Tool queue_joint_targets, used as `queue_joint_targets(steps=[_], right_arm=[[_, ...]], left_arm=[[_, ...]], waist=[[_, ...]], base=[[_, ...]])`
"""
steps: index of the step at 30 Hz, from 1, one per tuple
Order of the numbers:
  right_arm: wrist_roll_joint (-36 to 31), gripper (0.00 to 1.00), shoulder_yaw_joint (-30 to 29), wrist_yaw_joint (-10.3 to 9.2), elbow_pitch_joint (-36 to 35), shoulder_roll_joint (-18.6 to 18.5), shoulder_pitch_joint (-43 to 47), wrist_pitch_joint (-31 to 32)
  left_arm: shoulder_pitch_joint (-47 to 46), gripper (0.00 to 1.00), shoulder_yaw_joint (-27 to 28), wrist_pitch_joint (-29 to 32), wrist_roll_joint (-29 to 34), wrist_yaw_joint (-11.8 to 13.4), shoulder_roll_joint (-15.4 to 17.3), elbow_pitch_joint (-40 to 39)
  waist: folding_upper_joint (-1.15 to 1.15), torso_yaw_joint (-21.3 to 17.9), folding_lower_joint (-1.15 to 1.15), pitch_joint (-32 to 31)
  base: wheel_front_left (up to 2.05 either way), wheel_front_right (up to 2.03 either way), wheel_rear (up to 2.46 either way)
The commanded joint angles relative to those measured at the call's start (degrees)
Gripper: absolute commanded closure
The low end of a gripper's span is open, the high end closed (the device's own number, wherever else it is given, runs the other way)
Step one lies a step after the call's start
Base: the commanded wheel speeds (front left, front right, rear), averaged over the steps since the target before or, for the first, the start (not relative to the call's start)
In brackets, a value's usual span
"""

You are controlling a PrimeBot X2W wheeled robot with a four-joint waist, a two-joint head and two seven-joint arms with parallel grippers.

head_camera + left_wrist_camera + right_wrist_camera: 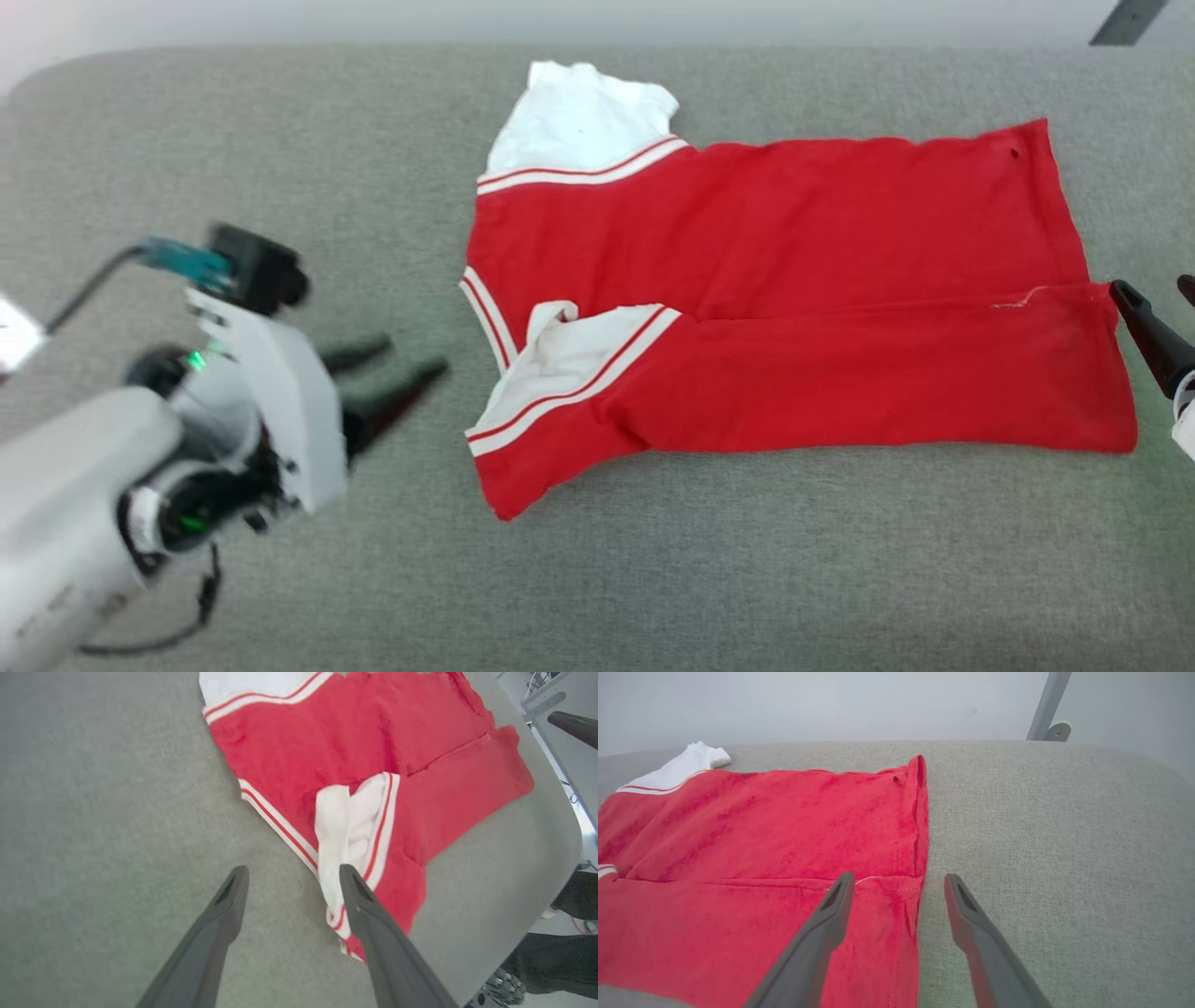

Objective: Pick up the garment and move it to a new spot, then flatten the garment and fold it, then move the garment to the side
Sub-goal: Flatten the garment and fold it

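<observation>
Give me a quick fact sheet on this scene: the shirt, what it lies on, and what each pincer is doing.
shirt: red with white sleeves, lying flat, side nearest the robot folded over the middle
table: grey fabric top
left pincer: open, empty, near the shirt's collar end
right pincer: open, empty, at the shirt's hem
</observation>
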Motion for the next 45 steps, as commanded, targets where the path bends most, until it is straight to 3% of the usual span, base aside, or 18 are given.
queue_joint_targets(steps=[1, 5, 11, 14, 24, 25, 26, 29, 34, 41, 45], right_arm=[[0.13, 0.0, 0.03, -0.09, -0.08, 0.23, 0.64, -0.32], [-0.05, 0.0, 0.32, -0.09, -0.79, 0.59, -0.25, -0.37], [-0.16, 0.0, 0.76, -0.09, -2.2, 0.68, -1.63, -0.59], [-0.44, 0.0, 0.53, -0.09, -2.97, 0.52, -2.32, -0.9], [-0.87, 0.0, -1.57, -0.09, -5.4, -0.03, -1.45, -1.42], [-0.86, 0.0, -1.75, -0.09, -5.58, -0.09, -1.4, -1.4], [-0.85, 0.0, -2.0, -0.09, -5.8, -0.16, -1.42, -1.33], [-1.28, 0.0, -2.69, -0.09, -6.71, -0.46, -1.02, -0.75], [-2.04, 0.0, -1.42, -0.09, -9.43, -2.3, -0.29, 2.79], [1.0, 0.0, 4.21, -0.09, -13.14, -7.58, 1.06, 17.11], [1.02, 0.0, 6.05, -0.09, -13.06, -8.14, -0.65, 23.34]], left_arm=[[0.78, 0.0, -0.18, 1.13, -0.92, 0.7, -0.05, -0.58], [1.93, 0.0, -0.22, 9.93, -5.42, 3.89, -0.68, -4.75], [3.1, 0.0, 0.2, 15.25, -11.59, 6.61, -4.28, 0.37], [3.63, 0.0, 0.02, 17.87, -13.22, 6.38, -6.36, 4.38], [6.26, 0.0, 0.22, 21.74, -17.78, 0.91, -11.68, 13.56], [6.49, 0.07, 0.12, 21.78, -17.6, 0.63, -12.12, 14.34], [6.65, 0.43, 0.07, 21.71, -17.53, 0.33, -12.54, 15.04], [6.96, 1.0, -0.08, 21.84, -17.29, -0.75, -13.61, 16.67], [6.86, 1.0, 0.29, 21.14, -16.73, -2.64, -14.41, 17.92], [6.15, 1.0, 1.13, 19.05, -15.39, -4.27, -15.09, 17.95], [5.65, 1.0, 1.35, 17.56, -13.94, -5.0, -15.34, 17.52]], waist=[[0.0, 0.51, 0.0, -0.47], [0.0, 0.04, 0.0, 0.15], [0.0, -2.12, 0.0, 1.69], [0.0, -3.58, 0.0, 2.51], [0.0, -6.97, 0.0, 4.34], [0.0, -7.05, 0.0, 4.43], [0.0, -7.11, 0.0, 4.52], [0.0, -7.13, 0.0, 4.62], [0.0, -6.59, 0.0, 4.64], [0.0, -5.37, 0.0, 5.31], [0.0, -4.82, 0.0, 6.05]], base=[[0.0, 0.0, 0.0], [0.0, 0.0, 0.0], [0.0, 0.0, 0.0], [0.0, 0.0, 0.0], [0.0, 0.0, 0.0], [0.0, 0.0, 0.0], [0.0, 0.0, 0.0], [0.0, 0.0, 0.0], [0.0, 0.0, 0.0], [0.0, 0.0, 0.0], [0.0, 0.0, 0.0]])
